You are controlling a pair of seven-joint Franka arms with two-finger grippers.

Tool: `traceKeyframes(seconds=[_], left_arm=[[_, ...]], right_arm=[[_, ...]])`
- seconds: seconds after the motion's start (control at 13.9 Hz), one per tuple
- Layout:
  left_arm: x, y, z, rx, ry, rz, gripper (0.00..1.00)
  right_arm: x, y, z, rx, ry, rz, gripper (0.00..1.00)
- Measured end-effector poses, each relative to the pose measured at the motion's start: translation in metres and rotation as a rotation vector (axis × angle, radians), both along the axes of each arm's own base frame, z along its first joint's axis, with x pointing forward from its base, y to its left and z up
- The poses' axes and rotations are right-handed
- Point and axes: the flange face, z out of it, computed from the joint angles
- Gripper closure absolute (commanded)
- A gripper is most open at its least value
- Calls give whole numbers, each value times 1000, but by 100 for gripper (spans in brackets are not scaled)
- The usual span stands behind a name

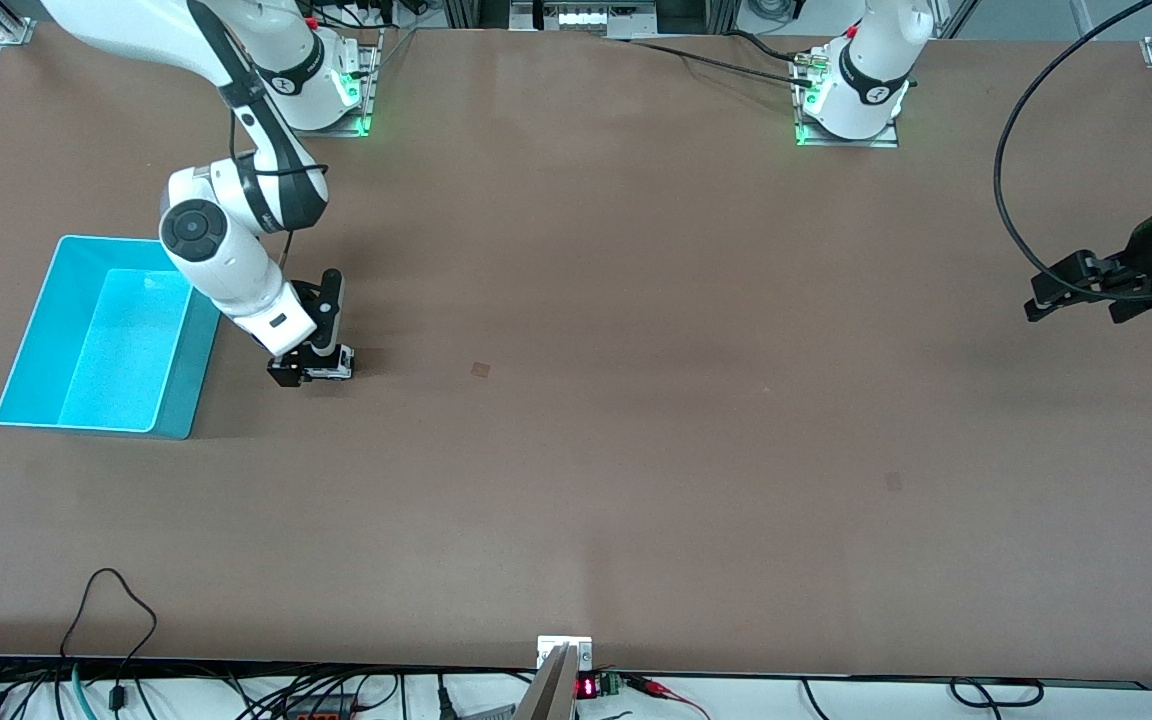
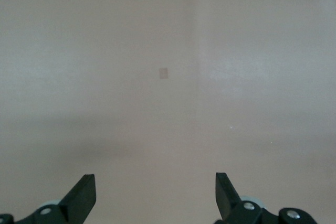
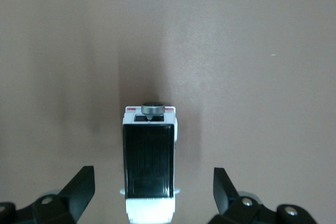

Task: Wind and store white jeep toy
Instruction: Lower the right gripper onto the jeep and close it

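Two arms at brown bench (image 1: 636,350). Right gripper (image 1: 313,368) low over white jeep toy (image 1: 329,364), fingers (image 3: 79,192) spread wide on either side of toy, not touching it; nothing held. Toy sits on bench just beside cyan bin (image 1: 96,335), on bin's side toward left arm's end. Black roof panel faces up. Left gripper (image 1: 1076,290) waits over left arm's end of bench, fingers (image 2: 84,198) wide apart, holding nothing.
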Motion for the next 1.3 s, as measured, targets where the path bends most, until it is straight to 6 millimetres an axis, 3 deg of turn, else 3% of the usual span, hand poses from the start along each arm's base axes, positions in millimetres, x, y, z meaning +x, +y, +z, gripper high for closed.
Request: traceKeyframes(seconds=[0.51,0.72,0.87,0.94,1.16,1.3], left_arm=[[-15,-1,16,-2,14,-2,0],[-23,-1,21,-3,9,1,0],[-26,-1,20,-3,9,2,0],[-26,-1,19,-4,11,2,0],[-27,0,18,-4,14,9,0],[-28,2,20,-4,13,13,0]], right_arm=[[-1,3,-35,20,0,44,2],[-1,3,-42,22,5,44,46],[-1,3,-42,22,6,43,67],[-1,2,-42,22,5,42,68],[0,2,-40,24,0,27,93],[1,1,-39,24,-2,23,97]])
